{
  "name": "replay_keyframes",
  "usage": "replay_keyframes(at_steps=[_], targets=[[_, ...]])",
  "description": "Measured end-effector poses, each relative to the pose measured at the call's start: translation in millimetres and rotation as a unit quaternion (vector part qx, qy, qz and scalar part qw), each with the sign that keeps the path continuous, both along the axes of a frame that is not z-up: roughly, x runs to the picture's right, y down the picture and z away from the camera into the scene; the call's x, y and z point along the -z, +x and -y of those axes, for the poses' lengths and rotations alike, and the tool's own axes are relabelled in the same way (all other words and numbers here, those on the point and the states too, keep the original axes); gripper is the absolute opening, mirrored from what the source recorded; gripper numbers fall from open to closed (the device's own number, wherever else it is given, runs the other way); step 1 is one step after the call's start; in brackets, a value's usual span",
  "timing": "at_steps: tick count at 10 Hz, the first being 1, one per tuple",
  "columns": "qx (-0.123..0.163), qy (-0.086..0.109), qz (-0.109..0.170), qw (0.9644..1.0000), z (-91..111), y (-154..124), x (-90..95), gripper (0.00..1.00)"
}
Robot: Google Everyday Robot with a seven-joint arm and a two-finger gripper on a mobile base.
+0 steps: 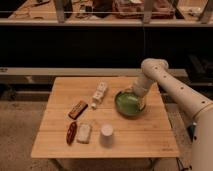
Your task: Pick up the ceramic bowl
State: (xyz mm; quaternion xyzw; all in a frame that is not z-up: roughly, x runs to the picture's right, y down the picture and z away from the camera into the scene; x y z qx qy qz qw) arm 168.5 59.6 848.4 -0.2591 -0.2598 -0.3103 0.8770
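The ceramic bowl (128,103) is round, glossy green with a darker rim. It is at the right half of the wooden table (50,137). My gripper (136,96) comes down from the white arm (172,87) at the right and is above the bowl's far right rim, clear of it. The bowl looks level, and I cannot tell whether it rests on the table.
A small white cup (106,132) stands near the front middle. A white bottle (99,94) lies left of the bowl. A brown packet (78,109), a dark red item (71,132) and a pale packet (83,133) lie at the left. Dark shelving stands behind the table.
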Motion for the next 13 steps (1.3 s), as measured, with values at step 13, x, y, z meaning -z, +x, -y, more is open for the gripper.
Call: replay_keyframes(at_steps=[13], targets=[[-0.007, -0.001, -0.01, 0.9999, 7.3, 8.2, 9.8, 0.8]])
